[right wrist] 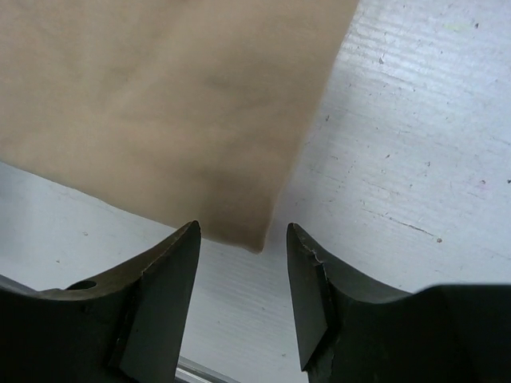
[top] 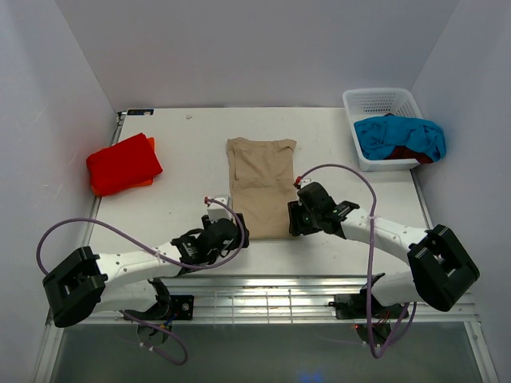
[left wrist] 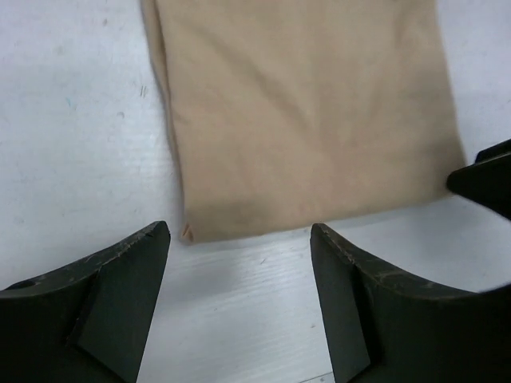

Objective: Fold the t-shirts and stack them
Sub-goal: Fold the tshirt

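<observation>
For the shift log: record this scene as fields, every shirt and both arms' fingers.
centre: tan cloth t-shirt, folded lengthwise
far left: bright red folded t-shirt atop orange cloth
far right: white plastic basket holding turquoise-blue t-shirt and dark red t-shirt
left fingers: open, at tan shirt's near-left corner
right fingers: open, at tan shirt's near-right corner

My white left arm [top: 136,267] stretches forward and inward, wrist low, and its black two-fingered left gripper [left wrist: 239,239] points ahead with jaws spread wide. My white right arm [top: 383,233] mirrors it, angled inward, and the black right gripper [right wrist: 243,231] also has its jaws parted.
</observation>
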